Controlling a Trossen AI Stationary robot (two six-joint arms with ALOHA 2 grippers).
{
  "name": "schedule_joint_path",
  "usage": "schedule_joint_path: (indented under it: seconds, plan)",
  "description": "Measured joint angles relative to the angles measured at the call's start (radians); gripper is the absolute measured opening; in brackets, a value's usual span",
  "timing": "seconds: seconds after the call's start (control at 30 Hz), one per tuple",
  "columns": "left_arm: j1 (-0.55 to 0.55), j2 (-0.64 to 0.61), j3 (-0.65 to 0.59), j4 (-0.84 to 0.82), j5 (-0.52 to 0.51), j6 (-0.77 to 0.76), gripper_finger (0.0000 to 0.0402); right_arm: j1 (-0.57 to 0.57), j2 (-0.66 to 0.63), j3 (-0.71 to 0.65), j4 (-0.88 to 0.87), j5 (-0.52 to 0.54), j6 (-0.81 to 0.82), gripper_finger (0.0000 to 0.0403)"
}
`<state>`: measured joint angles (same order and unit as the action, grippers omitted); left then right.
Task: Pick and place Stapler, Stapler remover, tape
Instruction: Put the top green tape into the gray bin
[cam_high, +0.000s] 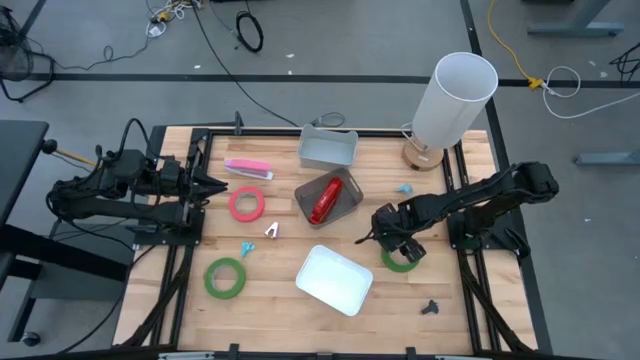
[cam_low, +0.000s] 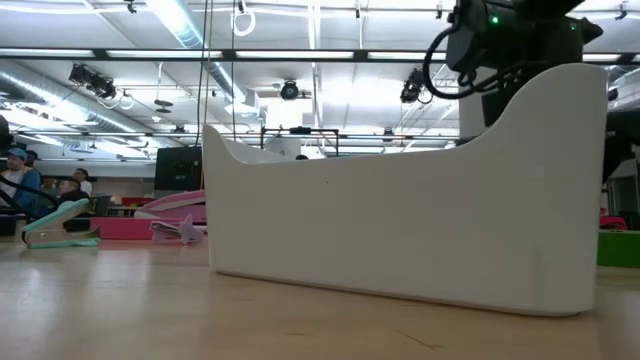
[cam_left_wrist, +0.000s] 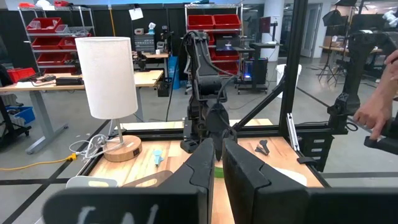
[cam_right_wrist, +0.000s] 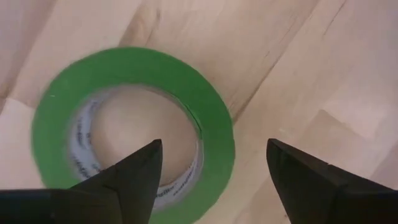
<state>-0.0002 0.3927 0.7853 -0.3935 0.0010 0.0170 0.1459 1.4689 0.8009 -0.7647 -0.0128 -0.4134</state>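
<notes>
A green tape roll (cam_high: 401, 261) (cam_right_wrist: 134, 130) lies flat on the wooden table at the right. My right gripper (cam_high: 397, 244) (cam_right_wrist: 211, 149) hangs open just above it, pointing down, one finger over the roll's hole and the other outside its wall. A red tape roll (cam_high: 247, 204) and another green one (cam_high: 226, 277) lie flat on the left half. A red stapler (cam_high: 326, 200) lies in a grey tray (cam_high: 350, 207). A white staple remover (cam_high: 271, 230) rests mid-table. My left gripper (cam_high: 222, 184) (cam_left_wrist: 217, 163) waits shut at the left edge, held level.
A white tray (cam_high: 334, 279) (cam_low: 400, 220) sits in front of centre, a grey bin (cam_high: 328, 148) at the back, and a white lamp (cam_high: 452, 100) at the back right. A pink stapler (cam_high: 248, 168), small blue clips (cam_high: 245, 247) and a black remover (cam_high: 430, 307) lie about.
</notes>
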Motion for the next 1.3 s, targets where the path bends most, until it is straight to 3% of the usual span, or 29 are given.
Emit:
schedule_joint_path:
  seconds: [0.17,0.53,0.97,1.3]
  plan:
    - [0.0,0.0,0.0,0.0,0.0,0.0,0.0034,0.0,0.0,-0.036,0.023,0.048,0.014,0.0288]
    - [0.0,0.0,0.0,0.0,0.0,0.0,0.0034,-0.01,0.0,-0.084,0.047,0.021,0.013,0.0284]
    - [0.0,0.0,0.0,0.0,0.0,0.0,0.0034,-0.051,0.0,-0.084,0.057,-0.007,0.012,0.0196]
    - [0.0,0.0,0.0,0.0,0.0,0.0,0.0034,-0.061,0.0,-0.084,0.064,-0.074,0.013,0.0152]
